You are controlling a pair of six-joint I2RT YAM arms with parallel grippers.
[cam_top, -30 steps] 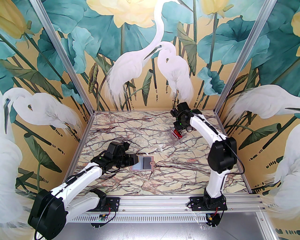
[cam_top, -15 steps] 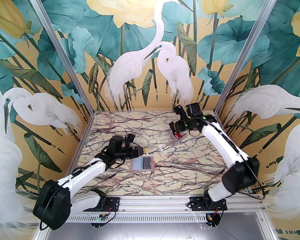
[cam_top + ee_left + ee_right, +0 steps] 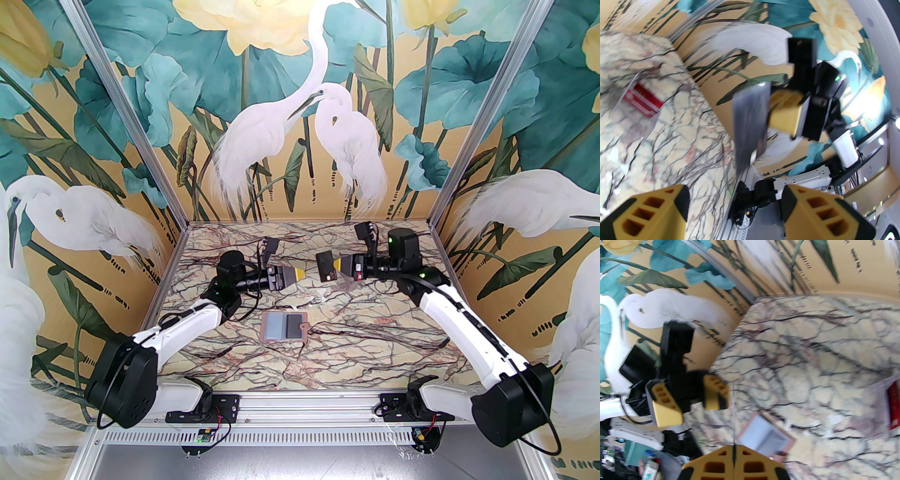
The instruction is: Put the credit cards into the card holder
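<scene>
- Above the surface (image 3: 384, 337), your right tool (image 3: 336, 269) reaches level toward 9 o'clock, clamped on a black card (image 3: 326, 266).
- Your left tool (image 3: 300, 274) faces it, jaws apart, empty.

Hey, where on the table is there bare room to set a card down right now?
Bare marble: the near strip between the card holder and the base rail, and the far strip along the back wall. Crowded mid-table, where the left gripper faces the right gripper holding a black card.
</scene>
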